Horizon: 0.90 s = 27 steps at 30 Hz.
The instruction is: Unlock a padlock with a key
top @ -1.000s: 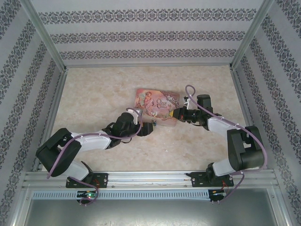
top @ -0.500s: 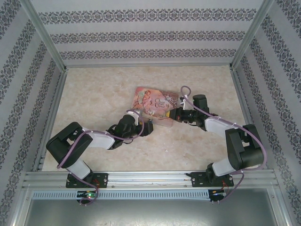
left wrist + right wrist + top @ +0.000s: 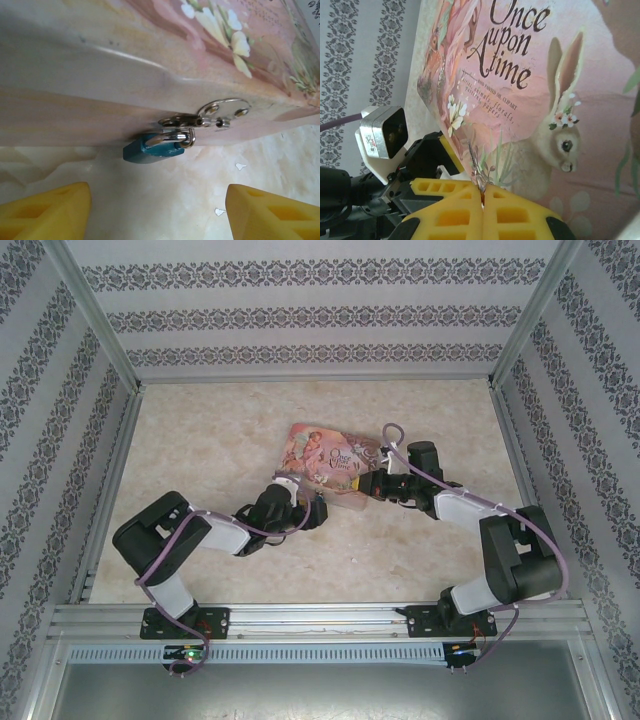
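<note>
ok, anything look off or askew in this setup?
The pink box sits skewed to the table edges, and the padlock hangs tilted at its hasp. Nothing looks spilled or broken.

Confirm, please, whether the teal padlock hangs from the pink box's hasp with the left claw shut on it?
Not shut: the left wrist view shows the left claw open, its fingers clear of the teal padlock, which does hang from the pink box's hasp.

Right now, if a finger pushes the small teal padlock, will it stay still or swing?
It would probably pivot, not slide away: the padlock is hooked by its thin shackle through the hasp on the pink box. It looks tiny, so likely light and easily knocked aside.
</note>
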{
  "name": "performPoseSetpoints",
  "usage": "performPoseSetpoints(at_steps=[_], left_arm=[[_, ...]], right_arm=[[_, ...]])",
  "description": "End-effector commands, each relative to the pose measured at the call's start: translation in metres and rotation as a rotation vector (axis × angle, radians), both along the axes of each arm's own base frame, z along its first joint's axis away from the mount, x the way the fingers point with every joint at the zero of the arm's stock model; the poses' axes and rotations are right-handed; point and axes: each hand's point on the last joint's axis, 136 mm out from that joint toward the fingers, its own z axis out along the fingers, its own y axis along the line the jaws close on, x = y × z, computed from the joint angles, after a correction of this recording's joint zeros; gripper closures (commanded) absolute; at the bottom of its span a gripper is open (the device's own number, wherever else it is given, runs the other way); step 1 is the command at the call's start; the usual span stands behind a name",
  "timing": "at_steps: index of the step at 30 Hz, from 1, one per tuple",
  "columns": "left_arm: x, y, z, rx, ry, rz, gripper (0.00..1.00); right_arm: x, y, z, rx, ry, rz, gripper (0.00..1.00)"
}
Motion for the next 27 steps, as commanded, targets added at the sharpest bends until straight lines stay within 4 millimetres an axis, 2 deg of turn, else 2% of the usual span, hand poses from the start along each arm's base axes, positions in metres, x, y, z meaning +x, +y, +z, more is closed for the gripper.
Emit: performPoseSetpoints(at_steps=[1,6,13,19,27], left_arm=[[0.013,-0.006,0.012,-0.029,-0.06,0.004,0.29],[0.015,-0.009,0.01,-0.031,-0.055,-0.006,0.29],[0.018,-0.011,0.007,-0.02,-0.051,-0.017,0.29],[0.021,-0.015,0.005,-0.004,-0.047,-0.036,0.33],[0.024,-0.021,0.001,0.019,-0.035,-0.066,0.39]], right_arm=[[-0.006,0.0,0.008,-0.011,0.015,-0.008,1.0],[0.002,0.006,0.03,0.025,-0.029,0.007,1.0],[0.016,0.021,0.032,0.028,-0.039,0.033,1.0],[0.028,0.027,0.022,0.015,-0.02,0.042,1.0],[0.027,0.029,-0.004,-0.032,0.026,0.044,1.0]])
